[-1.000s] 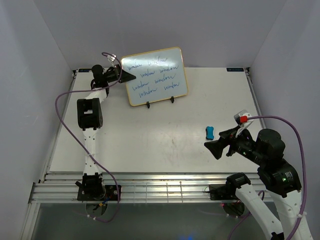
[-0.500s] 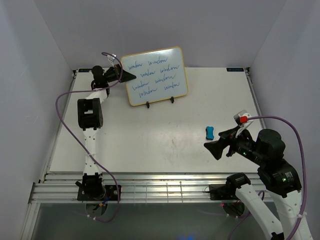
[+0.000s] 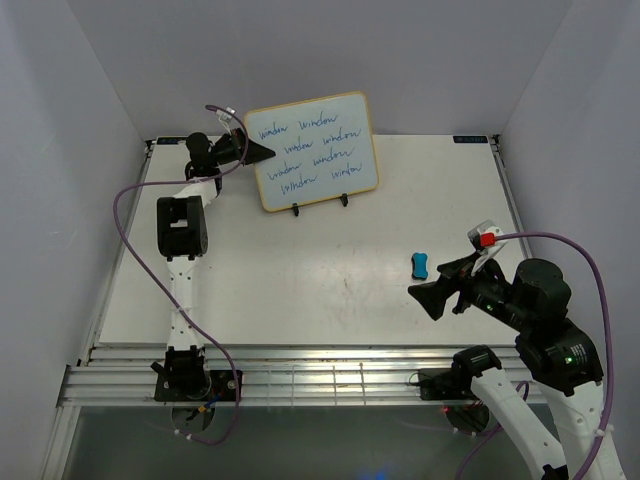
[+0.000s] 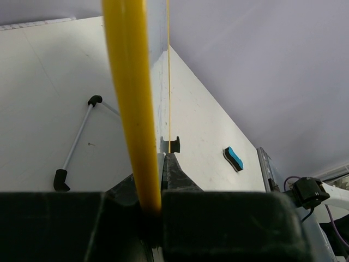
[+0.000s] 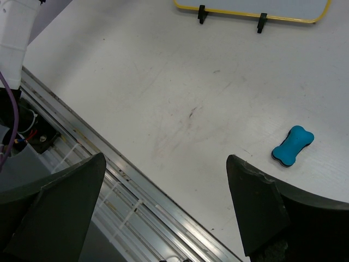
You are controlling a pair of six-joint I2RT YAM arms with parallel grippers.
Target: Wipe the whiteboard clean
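Two arms: the left one reaches out to the far-left part of the bench (image 3: 300, 290), the right one hangs over the near-right part.
whiteboard (image 3: 312, 150): standing at the far side of the bench, a bit left of centre, leaning back and facing the arms. It's got four rows of blue handwriting across it, so nothing is wiped yet.
left gripper (image 3: 266, 152): clamped tight on the whiteboard's left edge. In the left wrist view the yellow frame is pinched right between the fingers.
right gripper (image 3: 428, 298): jaws spread wide with nothing in them, hovering above the bench well apart from the whiteboard.
eraser (image 3: 419, 265): little blue block lying flat on the bench just beyond the right gripper, not touched by anything.
easel stand (image 3: 297, 210): two black feet poke out under the whiteboard's bottom edge, and the left wrist view shows a thin leg behind it.
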